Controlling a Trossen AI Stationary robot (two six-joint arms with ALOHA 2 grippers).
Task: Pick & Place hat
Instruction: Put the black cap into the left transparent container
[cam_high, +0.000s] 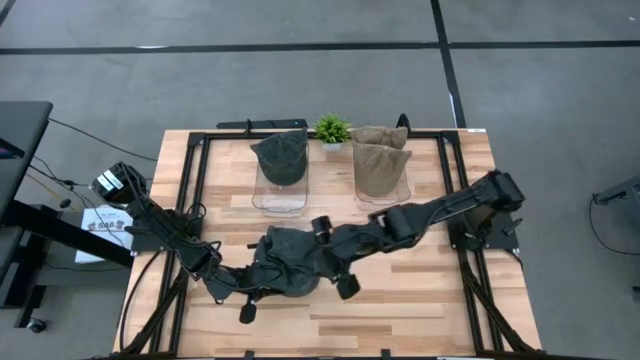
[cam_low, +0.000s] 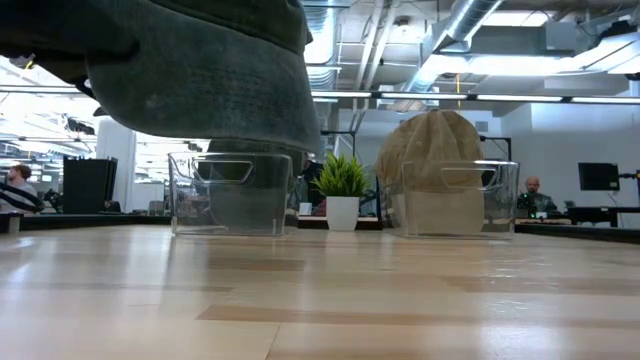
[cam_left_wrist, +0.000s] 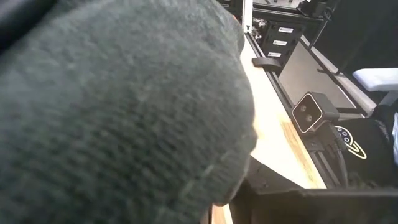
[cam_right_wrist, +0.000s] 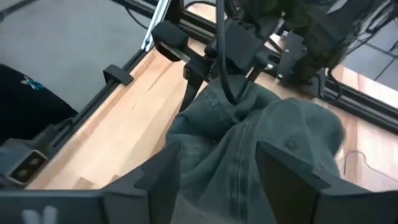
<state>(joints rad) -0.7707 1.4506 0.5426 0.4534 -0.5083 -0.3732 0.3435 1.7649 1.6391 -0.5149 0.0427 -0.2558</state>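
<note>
Both arms meet on dark hat (cam_high: 290, 262) mid-table; 2 bins (cam_high: 281, 195) w/ hats behind.

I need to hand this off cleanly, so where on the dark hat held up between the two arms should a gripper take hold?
Probably the free edge of the dark hat, coming in level from the side. The low view shows it hanging lifted off the table, and the right wrist view shows soft folds bunched between the right gripper fingers, so a thin fold suits a pinch better than the rounded crown.
</note>
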